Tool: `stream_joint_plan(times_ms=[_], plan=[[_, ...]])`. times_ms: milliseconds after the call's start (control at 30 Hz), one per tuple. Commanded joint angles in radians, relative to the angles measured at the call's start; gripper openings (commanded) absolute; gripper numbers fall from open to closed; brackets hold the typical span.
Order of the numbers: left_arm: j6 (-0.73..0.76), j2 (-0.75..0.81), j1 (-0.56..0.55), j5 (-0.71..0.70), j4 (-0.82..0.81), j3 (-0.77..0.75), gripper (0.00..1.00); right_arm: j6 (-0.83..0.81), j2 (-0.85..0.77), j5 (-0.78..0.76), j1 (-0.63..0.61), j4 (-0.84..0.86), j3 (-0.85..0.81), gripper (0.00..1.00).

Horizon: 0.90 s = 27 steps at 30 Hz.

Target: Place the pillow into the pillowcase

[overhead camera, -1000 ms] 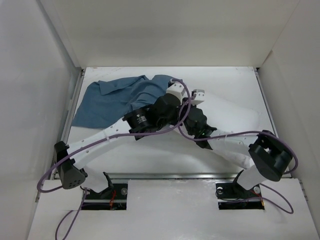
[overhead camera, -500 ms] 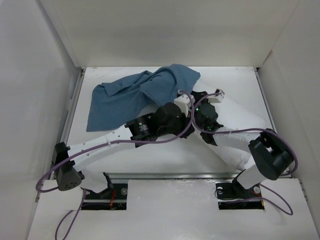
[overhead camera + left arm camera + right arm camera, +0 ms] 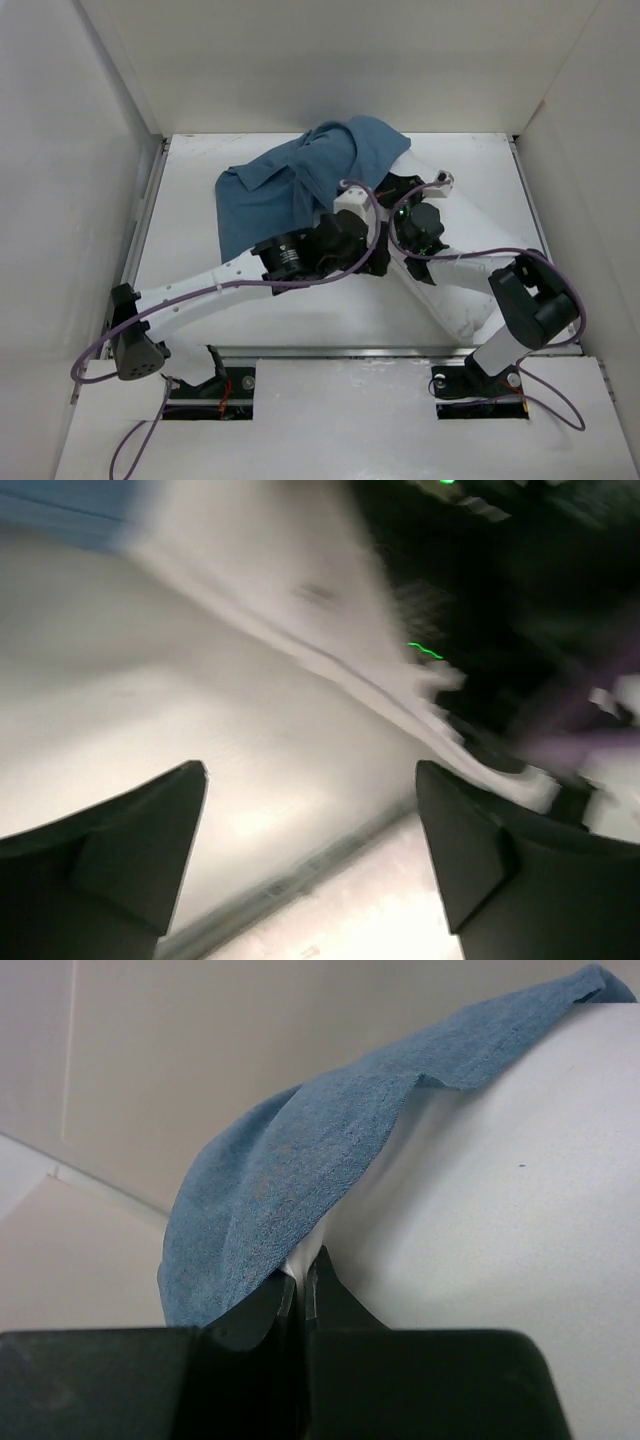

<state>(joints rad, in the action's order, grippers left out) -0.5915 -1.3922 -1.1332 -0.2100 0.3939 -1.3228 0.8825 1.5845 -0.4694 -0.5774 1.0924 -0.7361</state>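
The slate-blue pillowcase (image 3: 290, 180) lies bunched at the back middle of the table. Its right end is draped over the far corner of the white pillow (image 3: 470, 260), which stretches down the right side. In the right wrist view my right gripper (image 3: 303, 1260) is shut on a fold of the pillow (image 3: 500, 1180), and the pillowcase (image 3: 270, 1190) hangs over its left finger. My left gripper (image 3: 310, 775) is open with nothing between its fingers (image 3: 130, 850), just left of the right arm's wrist. That view is blurred.
White walls (image 3: 110, 150) close in the table on the left, back and right. A metal strip (image 3: 330, 350) marks the front edge. The two arms cross close together at the middle, with purple cables (image 3: 470, 262) looping over the pillow.
The pillowcase has been dragged to the right and up onto the pillow's far corner. My left gripper has opened and let go of it. The right gripper stays shut.
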Motion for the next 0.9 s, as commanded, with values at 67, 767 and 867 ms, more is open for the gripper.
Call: stream_joint_plan(times_ms=[67, 767, 867], plan=[[-0.286, 0.052, 0.107, -0.48, 0.198, 0.025, 0.88, -0.017, -0.08, 0.043, 0.016, 0.132, -0.008, 0.0], [0.139, -0.136, 0.108, -0.692, -0.386, 0.092, 0.96, -0.053, -0.109, 0.072, 0.016, -0.051, -0.066, 0.0], [0.231, -0.148, 0.108, -0.611, -0.478, 0.102, 0.96, -0.053, -0.109, 0.072, 0.016, -0.062, -0.066, 0.0]])
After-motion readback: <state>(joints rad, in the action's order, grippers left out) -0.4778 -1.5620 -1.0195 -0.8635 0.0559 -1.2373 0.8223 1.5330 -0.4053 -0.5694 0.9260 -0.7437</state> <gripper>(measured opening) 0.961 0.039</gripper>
